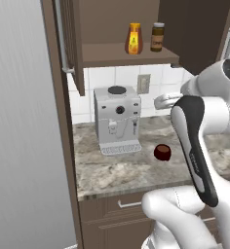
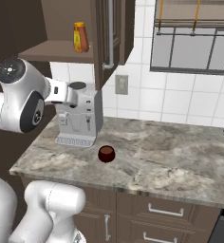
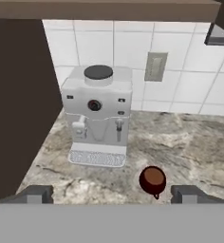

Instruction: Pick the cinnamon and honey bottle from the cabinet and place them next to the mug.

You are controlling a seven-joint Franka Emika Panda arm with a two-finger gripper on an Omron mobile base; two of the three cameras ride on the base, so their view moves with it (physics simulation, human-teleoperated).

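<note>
A: Where is the gripper (image 3: 112,193) and how do its jaws stand?

B: In the hand view its two dark finger tips (image 3: 35,193) rise far apart at the bottom, wide open, with nothing between them. It looks toward the coffee machine (image 3: 98,114) from in front and a little above.

A: And the mug?

B: The mug (image 3: 153,181) sits on the counter (image 3: 190,152), just in front of the coffee machine and off to its right, not touching it (a small dark red-brown cup, upright).

A: The two bottles?

B: Both stand on the shelf of the cabinet (image 1: 131,56), above the coffee machine. In the left base view the honey bottle (image 1: 133,39) is almost directly over the machine, and the cinnamon (image 1: 157,37) is just beside it, further right, a small gap between them. Both upright.

A: Anything else near the machine?

B: A wall outlet (image 3: 155,67) on the tiled wall (image 3: 190,71) behind it, to its right. An open cabinet door (image 1: 73,44) hangs above the machine's left side.
</note>
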